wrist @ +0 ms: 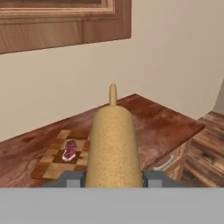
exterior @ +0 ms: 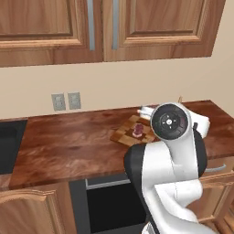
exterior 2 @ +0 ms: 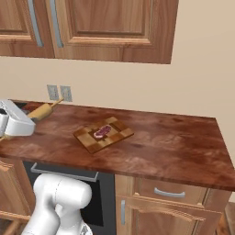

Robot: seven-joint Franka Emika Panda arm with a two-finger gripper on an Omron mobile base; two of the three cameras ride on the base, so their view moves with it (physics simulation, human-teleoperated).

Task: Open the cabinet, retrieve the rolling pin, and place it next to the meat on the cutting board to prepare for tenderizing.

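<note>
You have a dark reddish-brown wooden countertop [exterior 2: 174, 142] running along the beige wall, with drawers and a dark appliance opening below its front edge. Lying flat on it, about mid-counter and turned at an angle to the edge, is the checkered cutting board [exterior 2: 89, 140]. On the board's middle sits the small reddish-pink meat [exterior 2: 102, 132], well inside the board's edges.

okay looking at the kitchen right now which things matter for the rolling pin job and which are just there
Belong to the job:
rolling pin, clamped in the gripper
meat, on the board
cutting board, on the counter

Just there:
cabinet, door shut
wall outlets
drawer under the counter
counter
</note>
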